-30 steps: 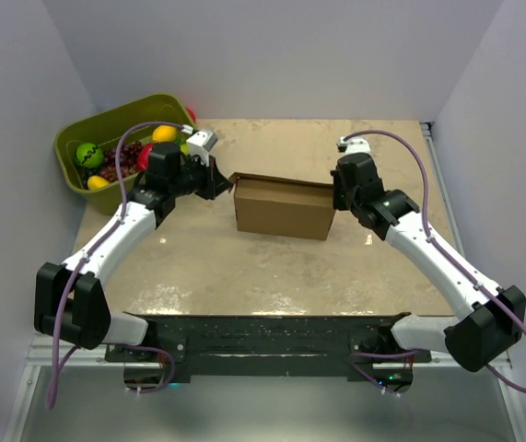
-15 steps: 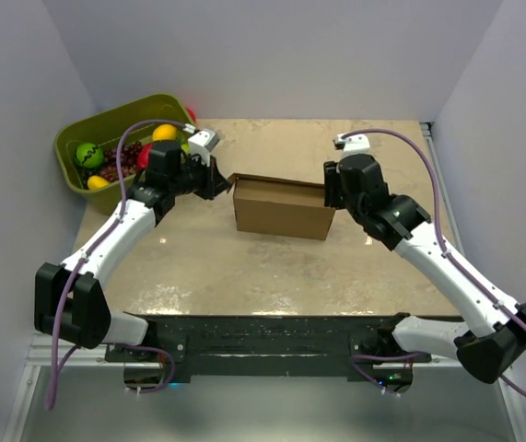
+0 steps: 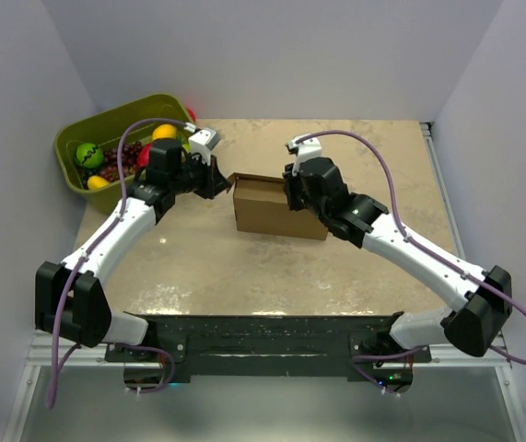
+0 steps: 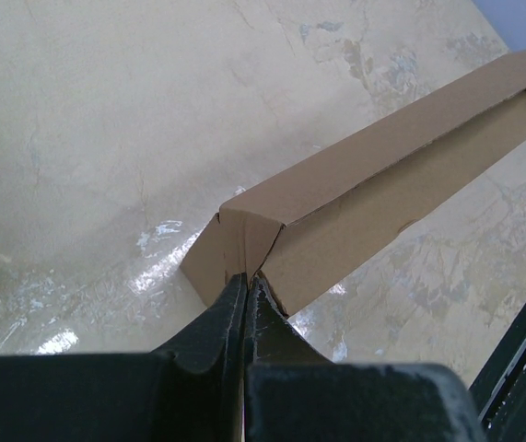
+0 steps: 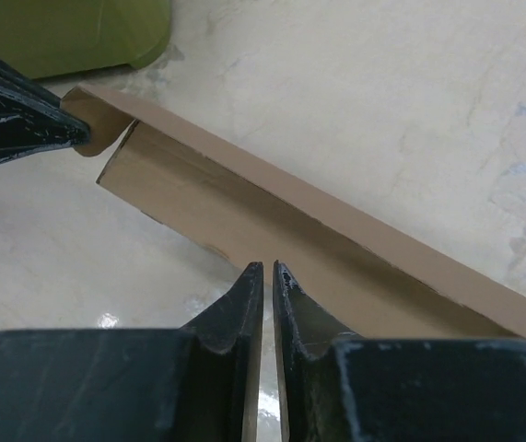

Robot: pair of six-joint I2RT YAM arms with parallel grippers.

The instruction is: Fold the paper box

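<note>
Beige table [image 3: 355, 267] is seen from above, one green bin [image 3: 71, 152] beside the left gripper [image 4: 246, 279]. One box [image 3: 279, 216] lies between two grippers. In wrist views the left gripper is shown clamped on the box's end flap, the right gripper [image 5: 267, 270] nearly closed, empty. The right has been moved from the box's end to over its top.

The left arm [image 3: 120, 230] and right arm [image 3: 419, 253] are white shells between chunky black joints, each trailing a purple cable [image 3: 56, 354]. Their black tapered fingers [image 5: 230, 308] look scuffed, maybe dusty.
</note>
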